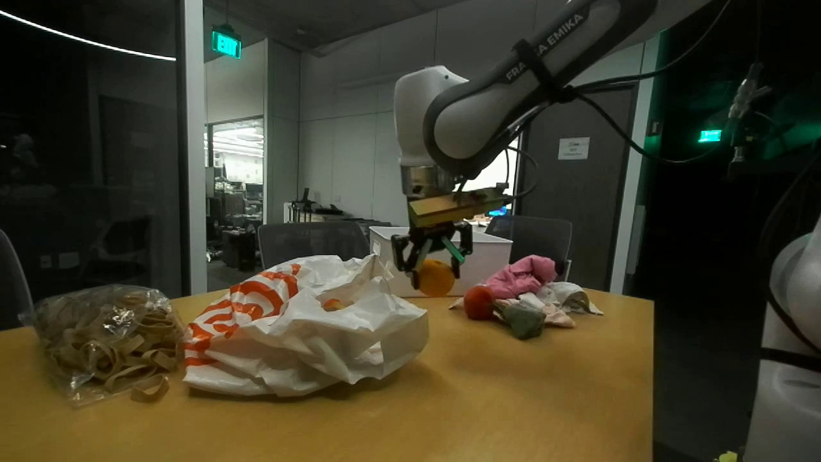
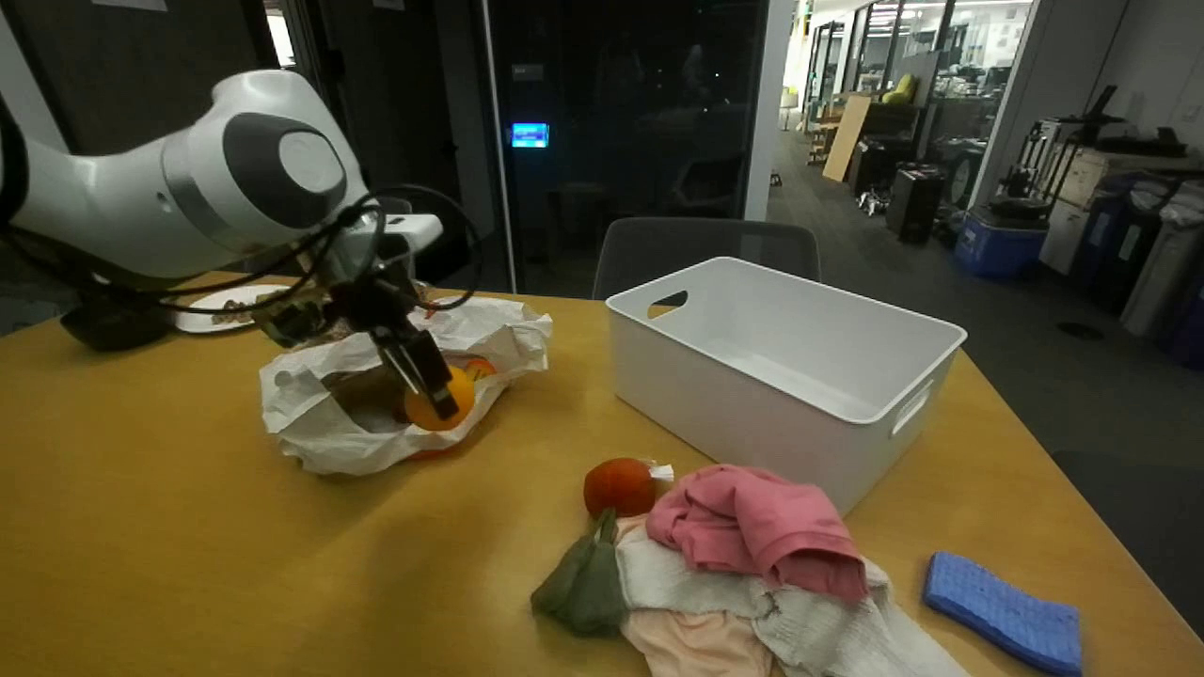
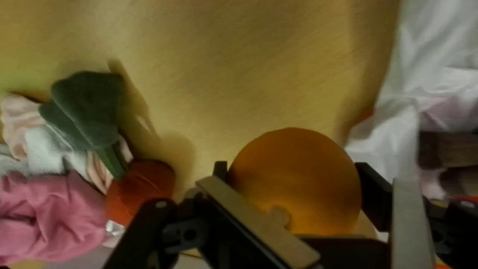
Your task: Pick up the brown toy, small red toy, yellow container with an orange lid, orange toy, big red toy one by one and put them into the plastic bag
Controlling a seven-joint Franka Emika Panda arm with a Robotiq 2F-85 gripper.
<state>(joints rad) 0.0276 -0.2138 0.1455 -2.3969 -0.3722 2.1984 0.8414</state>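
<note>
1. Between the fingers (image 3: 373,196) of the gripper (image 3: 296,183), which are clamped on it from both sides, the orange toy (image 1: 437,278) hangs clear of the table (image 1: 545,398).
2. Right of the fingers in the wrist view lies the plastic bag (image 1: 301,340), white with orange-red printing.
3. Left of the fingers in that view sits the round red toy (image 3: 146,184), just beside the green toy (image 3: 87,108), with the pink cloth (image 3: 48,216) nearby.

plastic bag (image 3: 437,48): cut by wrist view's right edge | paper sign (image 1: 573,148): print too small to read
</note>
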